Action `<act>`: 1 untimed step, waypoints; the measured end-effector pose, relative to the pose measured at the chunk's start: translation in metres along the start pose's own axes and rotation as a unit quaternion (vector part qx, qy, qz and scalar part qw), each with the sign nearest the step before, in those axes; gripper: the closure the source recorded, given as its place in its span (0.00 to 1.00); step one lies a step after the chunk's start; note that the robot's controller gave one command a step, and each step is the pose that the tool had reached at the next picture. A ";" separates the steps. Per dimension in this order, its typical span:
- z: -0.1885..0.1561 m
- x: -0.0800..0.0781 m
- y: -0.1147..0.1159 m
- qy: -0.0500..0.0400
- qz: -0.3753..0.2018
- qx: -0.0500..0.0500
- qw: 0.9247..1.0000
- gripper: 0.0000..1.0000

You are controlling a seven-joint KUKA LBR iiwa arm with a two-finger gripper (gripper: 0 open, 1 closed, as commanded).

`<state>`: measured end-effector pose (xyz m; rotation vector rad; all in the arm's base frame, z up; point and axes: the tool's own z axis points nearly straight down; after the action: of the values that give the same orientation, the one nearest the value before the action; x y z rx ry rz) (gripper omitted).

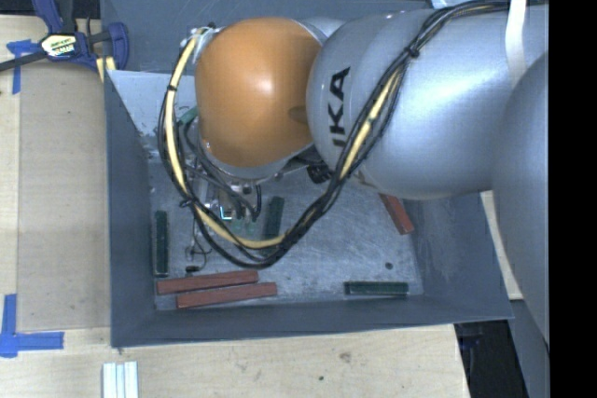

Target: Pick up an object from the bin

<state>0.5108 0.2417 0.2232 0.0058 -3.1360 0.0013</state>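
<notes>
My gripper (230, 200) hangs under the orange dome over the left middle of the bin floor, low down among cables. A short dark green bar (273, 215) lies just to its right, partly under a yellow cable. A long dark green bar (160, 243) lies along the left wall, a little to the gripper's left. Two reddish-brown bars (207, 282) (227, 295) lie side by side at the front wall, below the gripper. I see nothing held by the gripper.
Another dark green bar (376, 289) lies at the front right. A reddish-brown piece (399, 215) pokes out from under the arm on the right. The arm and its orange dome hide the back and middle of the bin.
</notes>
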 end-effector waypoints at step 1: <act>-0.005 -0.002 -0.001 -0.004 0.002 -0.001 1.000 0.00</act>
<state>0.5129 0.2405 0.2279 0.0001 -3.1441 -0.0022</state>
